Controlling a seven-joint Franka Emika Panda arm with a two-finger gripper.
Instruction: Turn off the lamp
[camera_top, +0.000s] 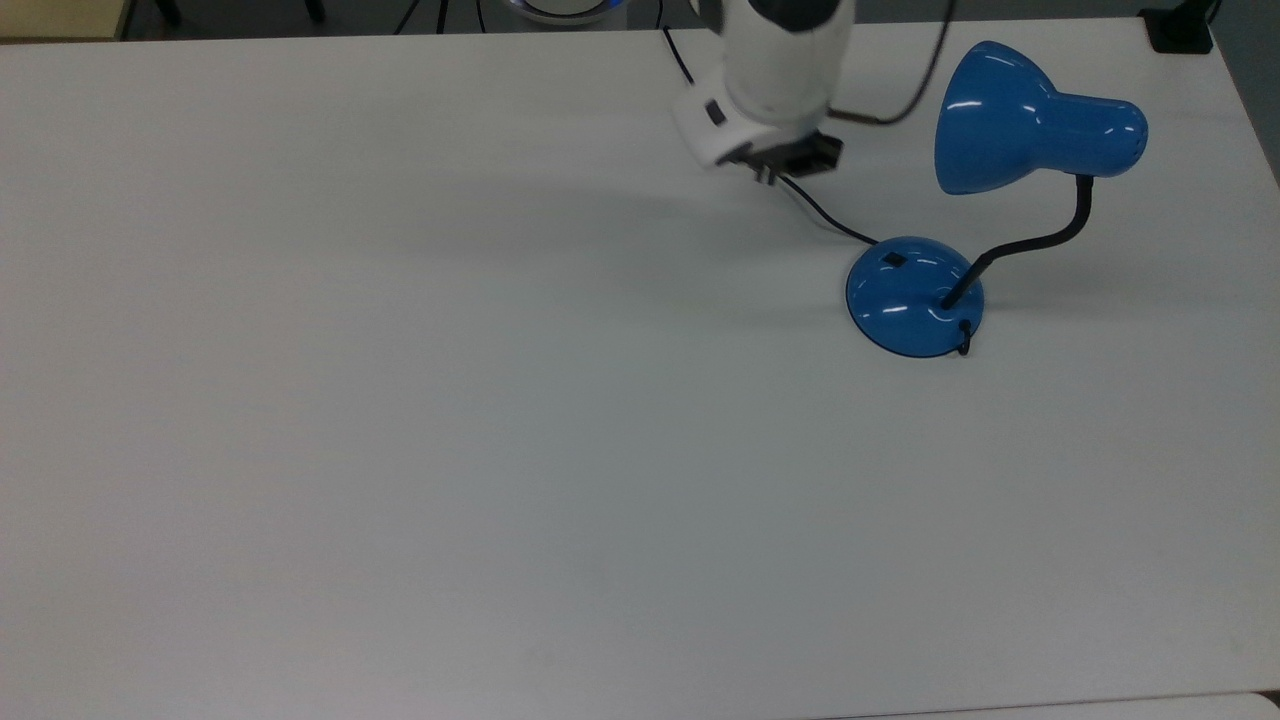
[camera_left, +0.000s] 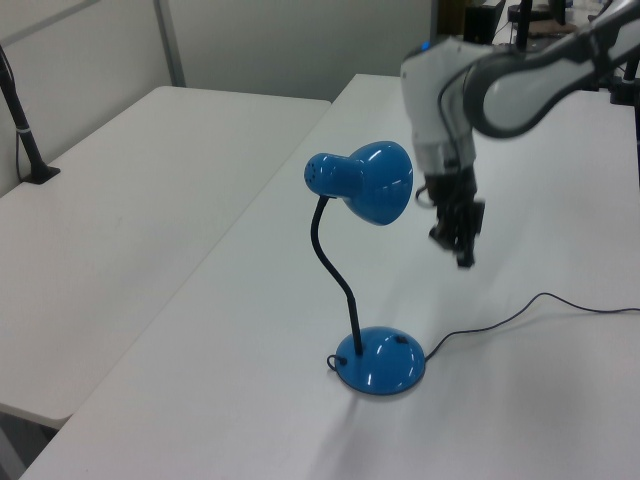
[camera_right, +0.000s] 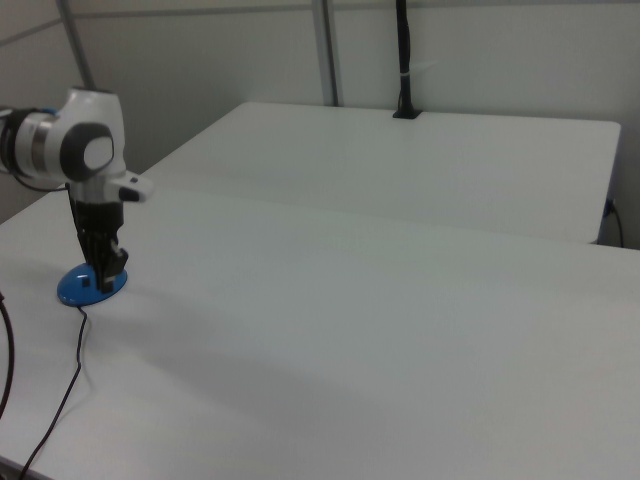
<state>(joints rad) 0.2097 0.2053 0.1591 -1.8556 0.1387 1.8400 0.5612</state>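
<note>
Blue lamp (camera_top: 1030, 120) unlit, switch (camera_top: 893, 260) untouched now; my tool (camera_left: 462, 232) aloft, apart from base (camera_left: 381, 361), fingers slightly open. Judged done; next, clear off counter (camera_top: 400, 400).

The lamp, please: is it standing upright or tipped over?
Upright: the lamp has its base flat on the table, with the gooseneck rising to the shade.

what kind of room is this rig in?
Likely an office-style lab: plain white tables pushed together, partition walls behind, a blue desk lamp with its cord, and more desks with equipment at the back.
</note>
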